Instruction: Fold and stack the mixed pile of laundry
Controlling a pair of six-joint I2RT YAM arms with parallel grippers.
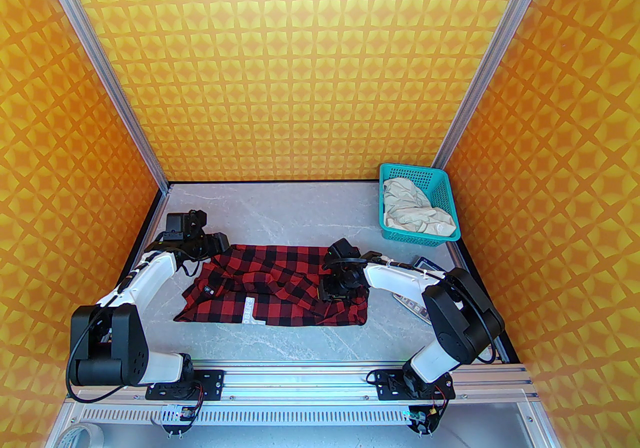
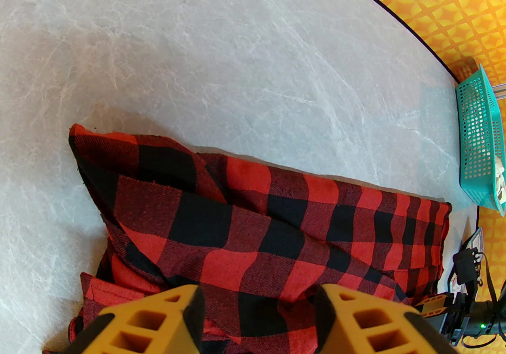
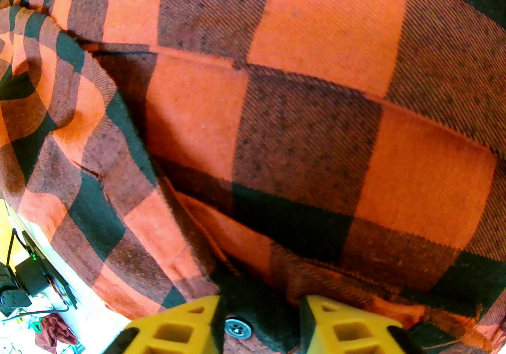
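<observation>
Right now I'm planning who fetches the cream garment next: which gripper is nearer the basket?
Right. The right gripper is over the shirt's right end, just near-left of the basket; the left gripper is at the shirt's far-left corner.

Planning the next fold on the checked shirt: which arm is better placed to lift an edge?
Probably the right. The right gripper sits low on the buffalo-check shirt, fabric and a button between its fingers; the left gripper straddles a fold at the far-left corner.
</observation>
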